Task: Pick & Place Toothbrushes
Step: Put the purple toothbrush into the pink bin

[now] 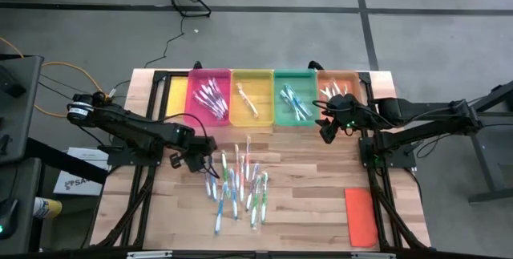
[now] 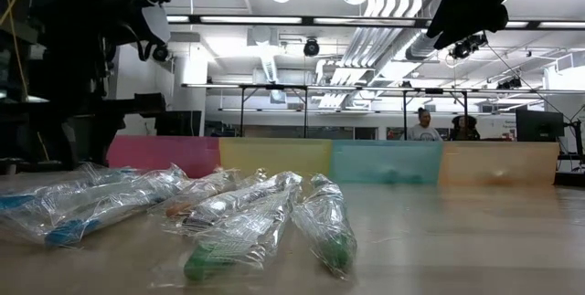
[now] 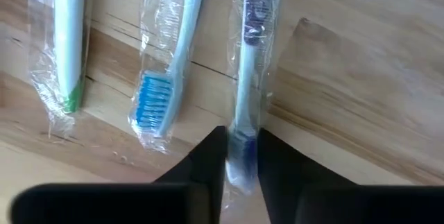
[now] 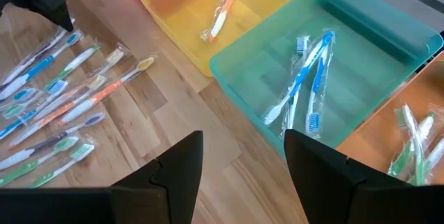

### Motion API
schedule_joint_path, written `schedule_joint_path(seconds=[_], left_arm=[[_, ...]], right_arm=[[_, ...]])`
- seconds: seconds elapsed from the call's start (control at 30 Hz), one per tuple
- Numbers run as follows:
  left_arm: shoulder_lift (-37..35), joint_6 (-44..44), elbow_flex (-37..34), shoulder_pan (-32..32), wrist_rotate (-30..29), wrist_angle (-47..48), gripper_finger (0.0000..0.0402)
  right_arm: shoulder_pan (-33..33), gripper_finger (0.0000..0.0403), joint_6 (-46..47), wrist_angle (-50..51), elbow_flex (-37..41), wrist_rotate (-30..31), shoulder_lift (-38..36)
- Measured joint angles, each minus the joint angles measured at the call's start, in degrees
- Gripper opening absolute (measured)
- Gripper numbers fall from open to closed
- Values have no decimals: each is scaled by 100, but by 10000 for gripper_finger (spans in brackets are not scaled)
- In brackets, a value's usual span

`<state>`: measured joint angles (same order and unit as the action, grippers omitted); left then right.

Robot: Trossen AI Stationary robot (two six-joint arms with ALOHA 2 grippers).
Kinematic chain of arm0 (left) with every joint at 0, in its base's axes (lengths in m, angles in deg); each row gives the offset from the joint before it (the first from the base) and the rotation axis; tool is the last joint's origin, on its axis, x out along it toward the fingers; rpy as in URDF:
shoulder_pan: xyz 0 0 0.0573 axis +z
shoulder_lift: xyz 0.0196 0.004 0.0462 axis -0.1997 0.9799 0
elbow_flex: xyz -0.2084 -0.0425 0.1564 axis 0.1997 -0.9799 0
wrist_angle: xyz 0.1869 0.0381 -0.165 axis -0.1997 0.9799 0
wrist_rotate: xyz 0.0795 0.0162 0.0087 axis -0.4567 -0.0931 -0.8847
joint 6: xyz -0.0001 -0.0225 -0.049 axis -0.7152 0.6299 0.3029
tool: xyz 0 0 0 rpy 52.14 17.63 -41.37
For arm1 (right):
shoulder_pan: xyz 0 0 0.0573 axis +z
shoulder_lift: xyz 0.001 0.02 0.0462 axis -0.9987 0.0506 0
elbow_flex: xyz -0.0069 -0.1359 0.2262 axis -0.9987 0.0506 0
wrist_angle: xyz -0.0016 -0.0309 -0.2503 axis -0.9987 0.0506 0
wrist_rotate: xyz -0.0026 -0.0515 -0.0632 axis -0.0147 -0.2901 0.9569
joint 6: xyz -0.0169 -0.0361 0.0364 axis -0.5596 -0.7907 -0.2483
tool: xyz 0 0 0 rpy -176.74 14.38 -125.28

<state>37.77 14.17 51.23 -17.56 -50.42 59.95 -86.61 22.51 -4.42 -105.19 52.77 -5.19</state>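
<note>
the left fingers (image 3: 239, 182) pinch one end of a thin purple-and-white plastic toothbrush in a clear crinkly wrapper (image 3: 246, 78), which lies flat on the pale wooden tabletop (image 1: 304, 195); the two dark fingers sit close on either side of it, closed or very nearly closed on the wrapped end. the right fingers (image 4: 243, 175) stand apart and hold nothing, hovering above the row of trays near the translucent green rectangular plastic tray (image 4: 347, 57).

the pile of wrapped toothbrushes (image 1: 236, 187) is spread across the middle of the tabletop, with a few already lying in the pink, yellow, green and orange trays along the far edge. i judge each brush as very light and stiff, but the loose film is slippery and could let the brush slide or swing if only the wrapper is caught. the narrow handle is the safer place to grip, well clear of neighbours such as the blue-and-white wrapped toothbrush (image 3: 166, 64) just beside it.

the left arm reaches low over the left edge of the pile, its wrist pointing down at the tabletop. the right arm is held higher, stretched in from the right.
</note>
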Motion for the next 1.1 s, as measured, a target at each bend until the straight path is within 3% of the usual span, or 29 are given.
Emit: schedule_joint_path(seconds=[0.2,0.57,0.7,0.93,1.1], left_arm=[[-2,30,4,0,25,-77,11],[-66,250,10,2,199,208,7],[-55,437,234,0,208,823,7],[-55,459,626,0,208,948,7],[-57,514,902,0,54,1340,7]], right_arm=[[0,197,22,0,0,-44,0],[144,197,118,37,0,8,2],[443,197,215,-51,75,481,0],[1121,197,668,-454,679,1282,2],[1459,197,887,-1063,1204,1308,4]])
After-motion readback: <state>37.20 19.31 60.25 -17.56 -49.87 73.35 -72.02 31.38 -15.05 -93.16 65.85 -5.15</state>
